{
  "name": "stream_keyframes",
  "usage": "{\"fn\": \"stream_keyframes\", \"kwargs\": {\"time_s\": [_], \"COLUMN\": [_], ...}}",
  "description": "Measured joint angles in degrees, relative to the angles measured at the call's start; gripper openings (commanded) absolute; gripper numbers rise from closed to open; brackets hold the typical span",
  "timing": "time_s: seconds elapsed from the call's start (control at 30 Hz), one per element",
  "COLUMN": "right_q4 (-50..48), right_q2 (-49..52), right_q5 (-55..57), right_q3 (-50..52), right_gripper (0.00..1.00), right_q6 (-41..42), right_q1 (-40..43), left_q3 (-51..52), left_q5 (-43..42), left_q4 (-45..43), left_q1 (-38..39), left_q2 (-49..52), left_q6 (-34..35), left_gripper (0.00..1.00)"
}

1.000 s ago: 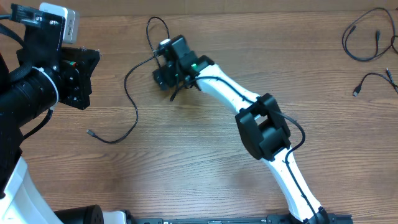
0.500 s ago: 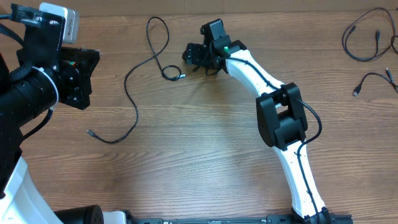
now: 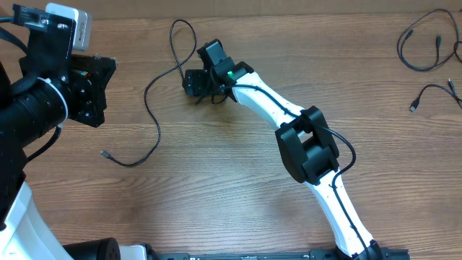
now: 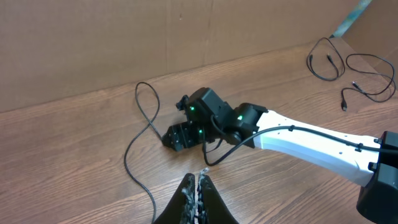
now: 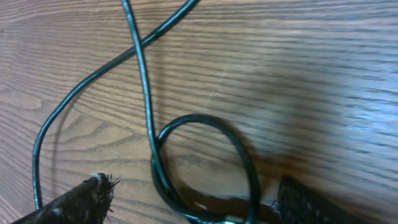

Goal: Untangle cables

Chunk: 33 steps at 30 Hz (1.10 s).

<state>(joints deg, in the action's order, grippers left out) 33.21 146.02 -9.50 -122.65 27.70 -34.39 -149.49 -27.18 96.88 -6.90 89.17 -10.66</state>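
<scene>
Overhead, the long black cable (image 3: 146, 101) lies on the left-centre part of the wooden table (image 3: 216, 195). It runs from an open loop near the far edge, down through a wide bend, to a small plug end that rests free on the wood. The right arm (image 3: 267, 108) reaches diagonally across the table, and the right gripper (image 3: 195, 81) sits low over the cable's inner end, just beside that far loop.

The right wrist view shows the claw wide: one finger (image 5: 74, 202) stands at the lower left and the other at the lower right. The cable (image 5: 144, 93) curls into a small tight loop on the wood between them. The strand crosses over itself just above this loop — whether either finger touches it cannot be told.

The left wrist view shows the left gripper (image 4: 196, 199) with its two fingers pressed together, holding nothing. It hangs well back from the cable (image 4: 126, 158), with the right arm's gripper in sight beyond it.

Two more cables lie well apart from all this at the far right of the table — a loosely coiled cable (image 3: 400, 50) and, nearer, a shorter cable (image 3: 433, 87).
</scene>
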Motion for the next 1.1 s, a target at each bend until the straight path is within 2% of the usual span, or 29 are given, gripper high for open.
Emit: {"fn": "stream_keyframes", "kwargs": {"time_s": [0.33,0.37,0.4,0.43,0.47,0.5,0.57,0.63,1.1], "right_q4": [2.01,2.01,2.01,1.99,1.92,1.84,1.49,0.68,-0.68], "right_q2": [0.68,0.76,0.85,0.96,1.16,1.29,1.90,2.05,1.95], "right_q5": [0.15,0.15,0.17,0.37,0.61,0.70,1.16,0.98,1.55], "right_q3": [-1.27,-1.40,-1.49,-1.51,-1.53,-1.53,-1.38,-0.90,0.50], "right_gripper": [0.84,0.81,0.75,0.57,0.34,0.28,0.27,0.19,0.13], "right_q6": [0.11,0.15,0.13,0.13,0.09,0.00,-0.02,0.17,0.52], "right_q1": [1.36,1.36,1.33,1.33,1.33,1.36,1.38,1.60,1.73], "left_q3": [0.00,0.00,0.00,0.00,0.00,0.00,0.00,0.00,0.00], "left_q5": [0.00,0.00,0.00,0.00,0.02,0.00,0.00,0.00,0.00], "left_q4": [0.00,0.00,0.00,0.00,0.00,0.00,0.00,0.00,0.00], "left_q1": [0.00,0.00,0.00,0.00,0.00,0.00,0.00,0.00,0.00], "left_q2": [0.00,0.00,0.00,0.00,0.00,0.00,0.00,0.00,0.00], "left_q6": [0.00,0.00,0.00,0.00,0.00,0.00,0.00,0.00,0.00], "left_gripper": [0.04,0.04,0.04,0.04,0.04,0.04,0.04,0.04,0.04]}}
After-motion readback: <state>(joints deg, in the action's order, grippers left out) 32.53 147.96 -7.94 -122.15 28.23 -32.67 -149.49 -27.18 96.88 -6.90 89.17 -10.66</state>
